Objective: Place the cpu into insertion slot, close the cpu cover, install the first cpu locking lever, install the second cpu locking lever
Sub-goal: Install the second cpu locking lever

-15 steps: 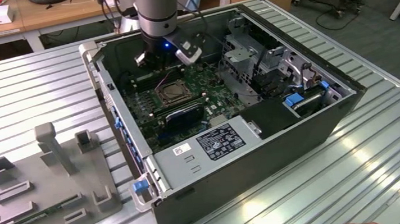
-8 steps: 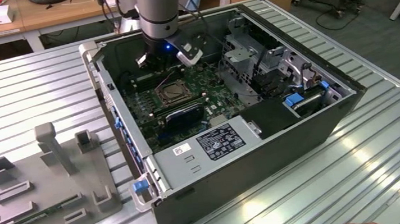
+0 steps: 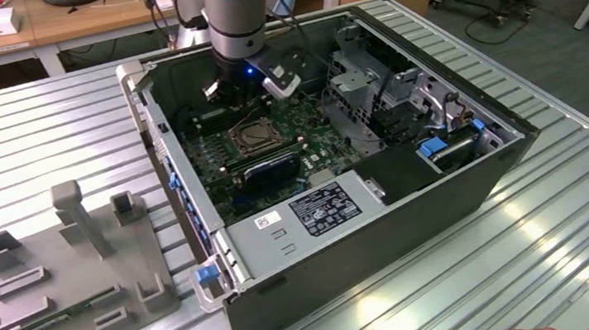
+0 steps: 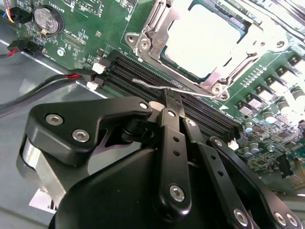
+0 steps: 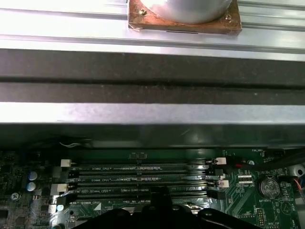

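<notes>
Hand [image 4: 172,102] at the locking lever [image 4: 162,88] beside the insertion slot [image 4: 205,45]

Clamped together on one thin wire lever lying along the memory slots [image 4: 143,71], socket just beyond the fingertips; one cpu [image 4: 202,38] seated, one cpu cover [image 4: 152,31] framing it, four memory slots counted

Exterior view: even overhead light, with bright streaks of glare on the ribbed metal table [image 3: 571,250] at lower right and a shadowed computer case [image 3: 391,229] interior. Second wrist view: the cpu [image 4: 205,40] face is overexposed to near white. First wrist view: the motherboard [image 5: 248,191] is dim and soft.
</notes>
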You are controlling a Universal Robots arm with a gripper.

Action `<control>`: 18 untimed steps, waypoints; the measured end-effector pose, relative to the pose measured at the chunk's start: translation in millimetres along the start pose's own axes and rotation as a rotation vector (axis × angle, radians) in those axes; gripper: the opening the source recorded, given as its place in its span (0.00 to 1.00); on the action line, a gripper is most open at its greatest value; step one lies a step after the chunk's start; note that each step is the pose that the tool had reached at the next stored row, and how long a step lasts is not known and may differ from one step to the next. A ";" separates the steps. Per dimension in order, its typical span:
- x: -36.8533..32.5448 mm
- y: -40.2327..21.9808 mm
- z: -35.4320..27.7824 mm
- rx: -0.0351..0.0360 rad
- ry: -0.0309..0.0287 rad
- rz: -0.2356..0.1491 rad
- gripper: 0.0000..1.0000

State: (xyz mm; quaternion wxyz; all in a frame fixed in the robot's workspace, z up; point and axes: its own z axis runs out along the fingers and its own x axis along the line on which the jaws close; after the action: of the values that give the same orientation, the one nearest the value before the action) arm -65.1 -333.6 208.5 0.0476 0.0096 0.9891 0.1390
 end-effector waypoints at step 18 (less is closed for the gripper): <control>-3.4 -3.5 12.5 0.0072 -0.0012 0.003 0.11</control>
State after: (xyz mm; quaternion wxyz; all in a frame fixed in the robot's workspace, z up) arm -60.5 -333.6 195.9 0.0479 0.0114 0.9895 0.1355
